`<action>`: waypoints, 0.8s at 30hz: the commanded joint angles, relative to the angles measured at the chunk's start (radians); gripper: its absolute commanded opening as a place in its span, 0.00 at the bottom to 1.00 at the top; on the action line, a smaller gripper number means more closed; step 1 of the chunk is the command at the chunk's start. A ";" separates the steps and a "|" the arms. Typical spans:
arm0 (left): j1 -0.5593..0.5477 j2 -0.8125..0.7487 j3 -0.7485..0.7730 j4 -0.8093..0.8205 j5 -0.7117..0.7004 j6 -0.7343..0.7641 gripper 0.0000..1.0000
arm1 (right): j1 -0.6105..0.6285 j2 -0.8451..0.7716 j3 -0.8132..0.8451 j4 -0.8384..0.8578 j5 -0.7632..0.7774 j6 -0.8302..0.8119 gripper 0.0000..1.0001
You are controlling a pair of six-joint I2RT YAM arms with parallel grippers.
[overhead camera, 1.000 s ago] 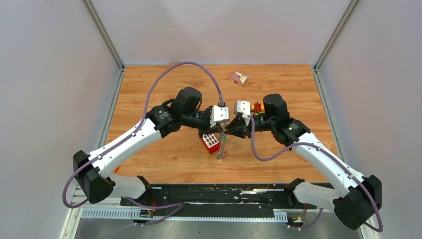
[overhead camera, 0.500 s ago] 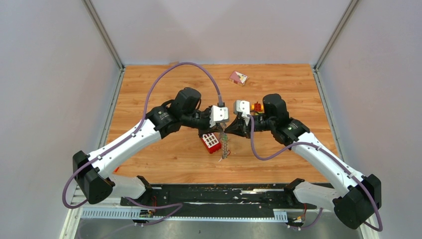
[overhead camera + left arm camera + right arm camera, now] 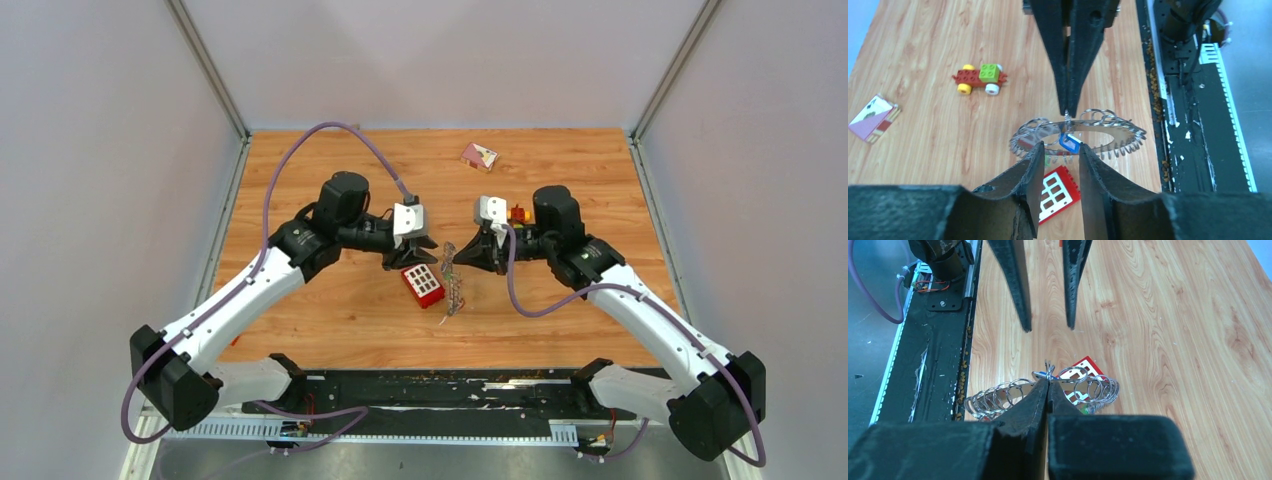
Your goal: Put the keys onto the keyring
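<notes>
The keyring [image 3: 453,285] is a flat grey ring with many small wire loops along its rim. It hangs edge-up over the table, beside the red studded brick [image 3: 424,285]. My right gripper [image 3: 453,262] is shut on the keyring's rim [image 3: 998,396], pinched at my fingertips [image 3: 1048,382]. My left gripper [image 3: 428,256] is open and empty, just left of the ring. In the left wrist view its fingers [image 3: 1037,165] frame the keyring [image 3: 1118,136]. A blue-tagged key [image 3: 1069,143] hangs on the ring and a green tag [image 3: 1048,161] shows below it. Other keys are not visible.
A toy car of red, yellow and green blocks [image 3: 979,78] stands behind the right wrist [image 3: 517,214]. A pink card [image 3: 479,155] lies at the far edge. The black base rail [image 3: 430,390] runs along the near edge.
My left gripper has opened and pulled back to the left, away from the keyring. The right gripper has closed on the ring, which has tilted and shifted slightly.
</notes>
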 commanded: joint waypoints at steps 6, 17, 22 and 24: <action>0.004 -0.017 -0.081 0.182 0.165 0.034 0.42 | -0.012 -0.047 0.034 0.126 -0.094 0.034 0.00; 0.005 0.019 -0.099 0.285 0.163 0.000 0.44 | -0.012 -0.042 0.019 0.145 -0.122 0.052 0.00; 0.004 0.027 -0.115 0.298 0.177 -0.004 0.39 | -0.014 -0.040 0.020 0.146 -0.120 0.057 0.00; 0.004 0.026 -0.122 0.300 0.181 -0.004 0.36 | -0.013 -0.038 0.020 0.147 -0.118 0.056 0.00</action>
